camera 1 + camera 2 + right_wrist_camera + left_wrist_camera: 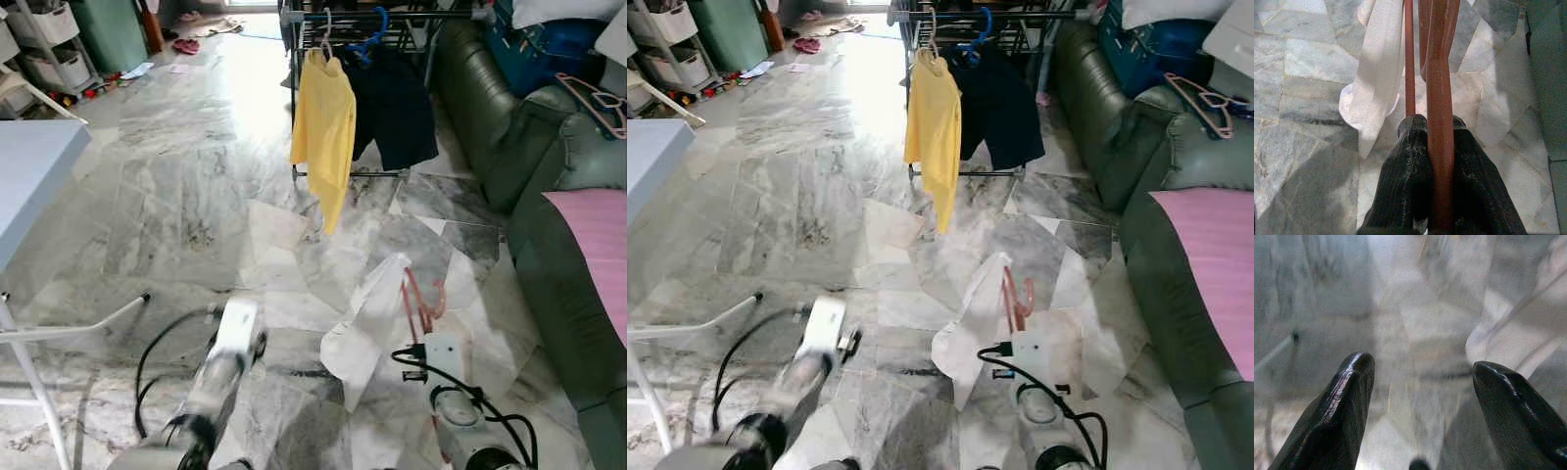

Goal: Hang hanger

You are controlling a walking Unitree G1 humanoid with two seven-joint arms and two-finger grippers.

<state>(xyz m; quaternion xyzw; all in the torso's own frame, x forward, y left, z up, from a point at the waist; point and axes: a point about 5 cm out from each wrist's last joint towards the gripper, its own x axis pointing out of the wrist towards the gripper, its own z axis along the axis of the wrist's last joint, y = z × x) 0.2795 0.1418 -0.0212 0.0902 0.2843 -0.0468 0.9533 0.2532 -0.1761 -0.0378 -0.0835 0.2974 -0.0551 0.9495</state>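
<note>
Clothes rack stands ahead at the far end of the floor, shirt hanging on it. Sofa runs along the floor's right edge; table at its left edge.

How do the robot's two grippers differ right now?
The right gripper is shut on a red hanger carrying a white garment; the left gripper is open and holds nothing. Both have two black fingers and are held over the marble floor.
</note>
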